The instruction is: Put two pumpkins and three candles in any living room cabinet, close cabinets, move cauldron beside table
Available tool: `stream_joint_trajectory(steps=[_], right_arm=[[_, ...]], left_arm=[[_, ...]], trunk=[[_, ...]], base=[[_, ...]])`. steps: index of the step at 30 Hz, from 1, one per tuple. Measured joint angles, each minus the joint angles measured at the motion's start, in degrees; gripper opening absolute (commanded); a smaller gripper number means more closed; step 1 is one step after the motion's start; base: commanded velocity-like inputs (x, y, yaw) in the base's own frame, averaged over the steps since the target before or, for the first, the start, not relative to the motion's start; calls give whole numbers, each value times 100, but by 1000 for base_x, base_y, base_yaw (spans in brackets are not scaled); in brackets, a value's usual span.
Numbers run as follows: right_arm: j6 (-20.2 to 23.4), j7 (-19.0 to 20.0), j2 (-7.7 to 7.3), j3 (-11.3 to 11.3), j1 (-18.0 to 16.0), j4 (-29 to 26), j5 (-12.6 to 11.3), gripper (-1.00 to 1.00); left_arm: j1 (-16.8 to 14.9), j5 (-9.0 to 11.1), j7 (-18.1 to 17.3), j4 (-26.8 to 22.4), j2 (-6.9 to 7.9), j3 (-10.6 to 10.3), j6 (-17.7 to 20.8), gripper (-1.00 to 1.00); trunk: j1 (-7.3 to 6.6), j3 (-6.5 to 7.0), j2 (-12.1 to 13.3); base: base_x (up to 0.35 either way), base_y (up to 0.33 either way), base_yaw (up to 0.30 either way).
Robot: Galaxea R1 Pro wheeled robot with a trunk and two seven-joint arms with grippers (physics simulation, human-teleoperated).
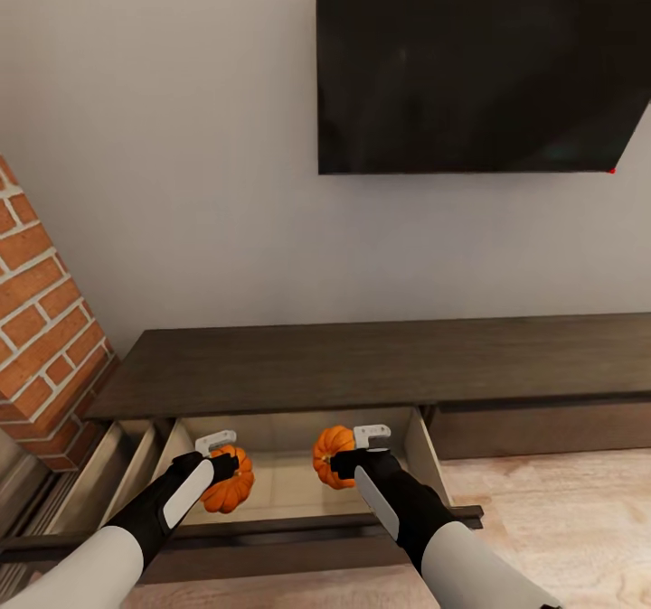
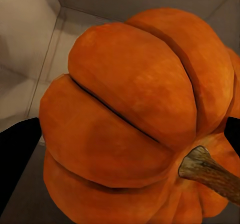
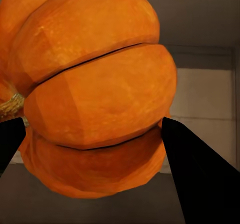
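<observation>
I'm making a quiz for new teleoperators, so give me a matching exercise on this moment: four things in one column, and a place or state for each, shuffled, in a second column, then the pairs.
Things:
1. left gripper
2. right gripper
3. cabinet drawer
4. black screen

Places or states:
A. pulled open, pale interior showing
B. mounted on the wall above the cabinet
C. holds the pumpkin nearer the drawer's middle
D. holds the pumpkin on the side of the brick wall

Pairs: 1-D, 2-C, 3-A, 4-B
</observation>
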Motion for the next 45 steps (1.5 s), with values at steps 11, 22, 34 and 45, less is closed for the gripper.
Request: stream_joint_trajectory(steps=[11,22,34,45], right_arm=[[1,0,0,0,-1,0,2,-100],[2,0,0,-1,0,-5,7,-100],[2,-3,0,-1,2,-5,-3,-100],[2,-3,0,-2,-2,-5,-5,-100]], left_arm=[[0,2,0,3,2,26,6,-100],[0,-4,0,1,3,42,0,-100],[1,-1,0,3,2,45,3,-100],[1,1,1,4,2,46,1,-100]], trunk=[[0,0,0],[1,0,0],[242,-197,-439],[484,-395,-881]], base=[[122,0,0],[65,0,0],[0,0,0],[0,0,0]])
